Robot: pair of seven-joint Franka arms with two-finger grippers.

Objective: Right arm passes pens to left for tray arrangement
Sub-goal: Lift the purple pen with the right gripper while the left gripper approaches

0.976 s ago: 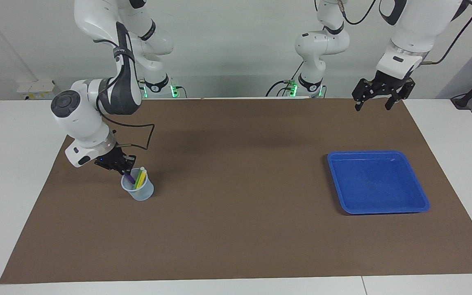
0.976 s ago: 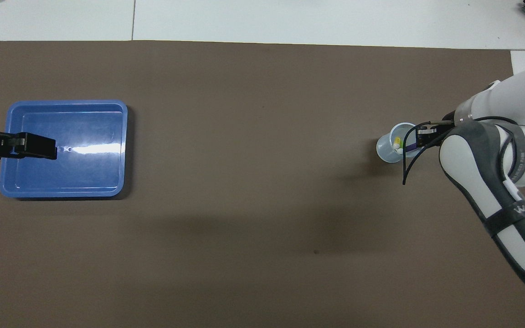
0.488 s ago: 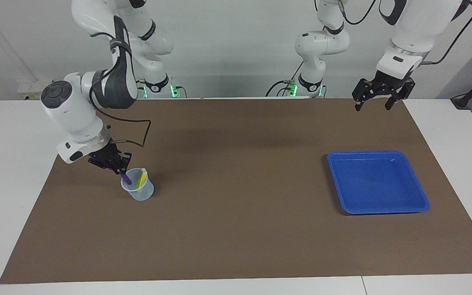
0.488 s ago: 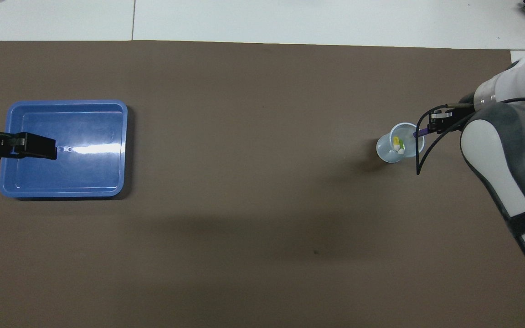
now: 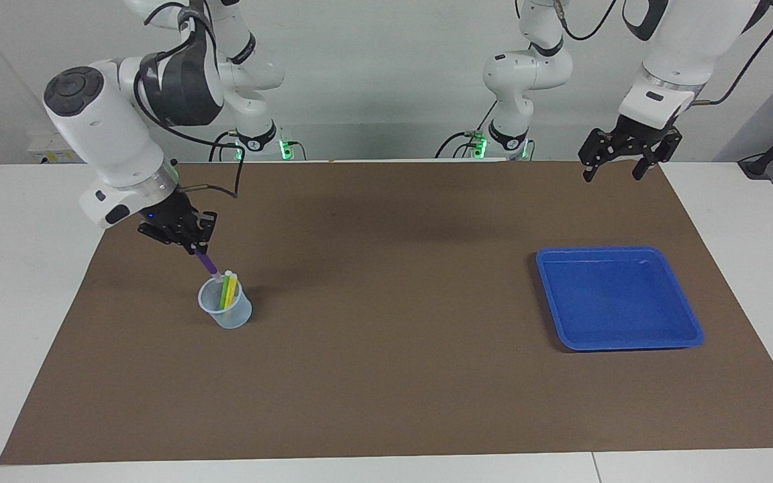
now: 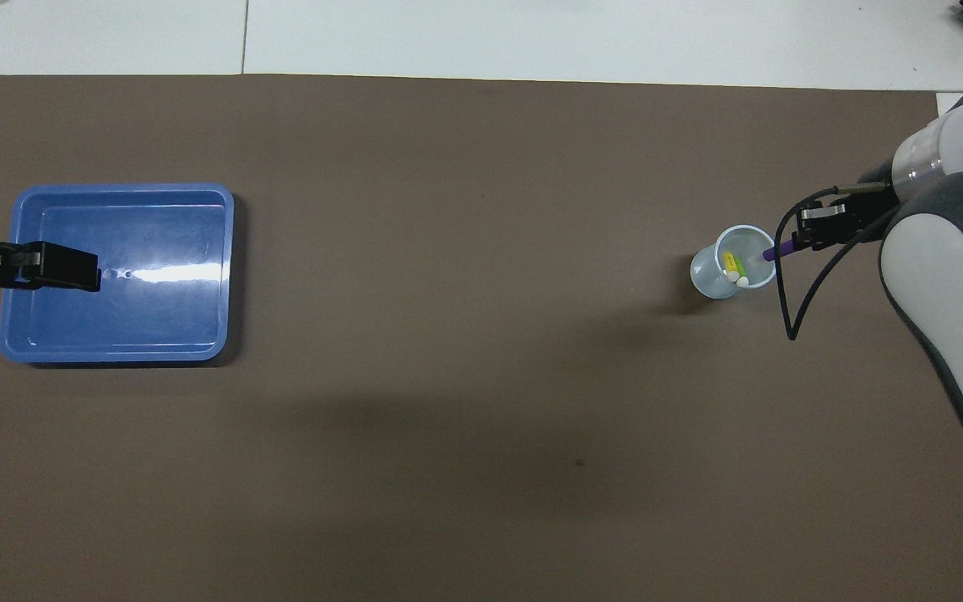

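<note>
Up goes the right gripper (image 5: pixel 190 247) — it was down at the cup a moment ago, and now it hangs above it with the purple pen (image 5: pixel 207 262) pinched tight between its fingertips. That pen is almost out of the clear cup (image 5: pixel 225 308); only its low end sits by the rim. So the first pen looks ready to be carried over and passed along. Green pen (image 5: pixel 224 292) and yellow pen (image 5: pixel 231 291) stand in the cup, leaning together. Over at the other end, the left gripper (image 5: pixel 619 168) waits in the air with its fingers wide apart, holding nothing — the blue tray (image 5: pixel 628 343) has no pens in it yet
</note>
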